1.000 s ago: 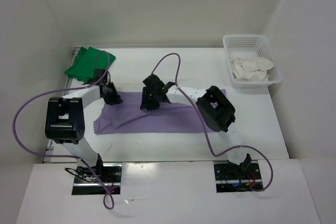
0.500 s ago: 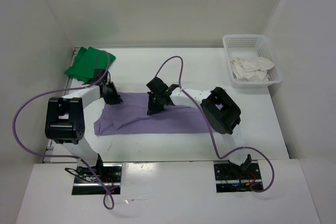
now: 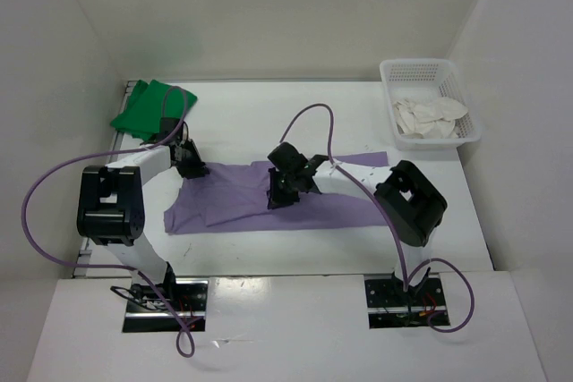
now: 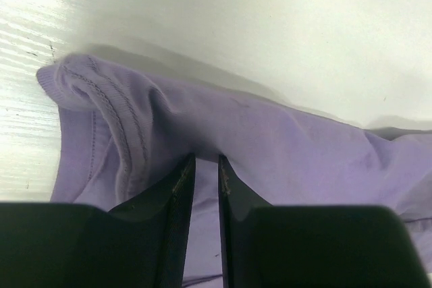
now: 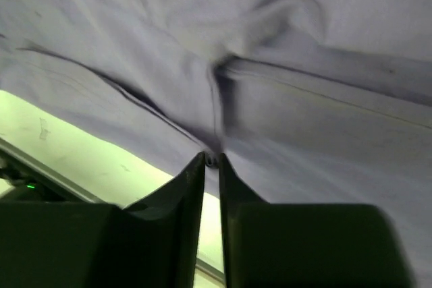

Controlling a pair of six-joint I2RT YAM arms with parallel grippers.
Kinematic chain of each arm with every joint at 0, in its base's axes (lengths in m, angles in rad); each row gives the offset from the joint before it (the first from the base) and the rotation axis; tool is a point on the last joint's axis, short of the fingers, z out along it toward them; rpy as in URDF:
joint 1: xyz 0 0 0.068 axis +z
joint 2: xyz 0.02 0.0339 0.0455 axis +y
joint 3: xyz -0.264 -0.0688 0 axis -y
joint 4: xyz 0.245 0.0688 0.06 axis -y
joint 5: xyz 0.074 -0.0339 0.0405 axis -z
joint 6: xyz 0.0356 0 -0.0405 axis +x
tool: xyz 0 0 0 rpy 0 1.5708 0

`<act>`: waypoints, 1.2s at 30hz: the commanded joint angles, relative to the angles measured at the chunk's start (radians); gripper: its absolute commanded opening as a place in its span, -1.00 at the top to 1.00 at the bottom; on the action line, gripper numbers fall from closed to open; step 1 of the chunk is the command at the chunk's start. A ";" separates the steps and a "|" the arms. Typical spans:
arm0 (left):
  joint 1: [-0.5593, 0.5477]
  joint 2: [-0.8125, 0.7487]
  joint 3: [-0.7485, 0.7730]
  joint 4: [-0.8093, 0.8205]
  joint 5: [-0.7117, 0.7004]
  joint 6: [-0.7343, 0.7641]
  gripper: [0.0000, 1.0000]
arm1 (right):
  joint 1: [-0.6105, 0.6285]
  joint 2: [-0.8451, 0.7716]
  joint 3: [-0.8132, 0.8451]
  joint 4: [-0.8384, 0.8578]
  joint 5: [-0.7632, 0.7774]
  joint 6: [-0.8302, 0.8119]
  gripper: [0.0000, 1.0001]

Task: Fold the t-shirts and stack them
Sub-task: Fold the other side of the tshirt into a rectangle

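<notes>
The lavender t-shirt (image 3: 235, 207) lies spread across the middle of the table. My left gripper (image 3: 191, 165) sits at its far left corner, jaws slightly open over the cloth beside a stitched hem (image 4: 128, 126). In the left wrist view, the left gripper (image 4: 206, 160) has purple fabric (image 4: 290, 143) bunched at its tips. My right gripper (image 3: 283, 192) is over the shirt's middle, and in its wrist view the right gripper (image 5: 211, 160) is shut on a raised fold of the lavender cloth (image 5: 324, 99). The green t-shirt (image 3: 148, 109) lies folded at the back left. The cream-white t-shirt (image 3: 430, 116) is crumpled in the basket.
A white lattice basket (image 3: 421, 65) stands at the back right by the wall. White walls close in the table on the left, the back and the right. Purple cables loop above both arms. Both arm bases sit at the near edge.
My right gripper has shut on the lavender shirt and moved right and nearer, dragging the cloth with it. The shirt's right edge now reaches further right. The left gripper has held still.
</notes>
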 commanded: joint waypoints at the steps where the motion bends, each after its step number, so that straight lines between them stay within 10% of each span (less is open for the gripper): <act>1: 0.006 -0.009 -0.006 0.021 0.005 -0.013 0.46 | 0.018 -0.065 -0.023 -0.016 0.034 -0.035 0.59; 3: 0.006 -0.009 -0.006 0.021 0.005 -0.013 0.46 | 0.018 -0.076 -0.007 -0.042 0.047 -0.044 0.31; 13: 0.016 -0.173 0.029 -0.071 -0.141 0.027 0.46 | 0.040 -0.033 0.131 -0.055 0.024 -0.053 0.21; 19: 0.077 -0.134 0.044 -0.127 -0.155 0.048 0.43 | 0.080 0.045 0.232 -0.045 0.024 -0.064 0.97; 22: 0.098 -0.111 0.014 -0.114 -0.138 0.048 0.43 | 0.110 0.107 0.285 -0.042 0.011 -0.073 1.00; 36: 0.098 -0.021 0.012 0.004 -0.003 0.039 0.19 | 0.159 0.395 0.591 -0.027 -0.094 -0.113 0.21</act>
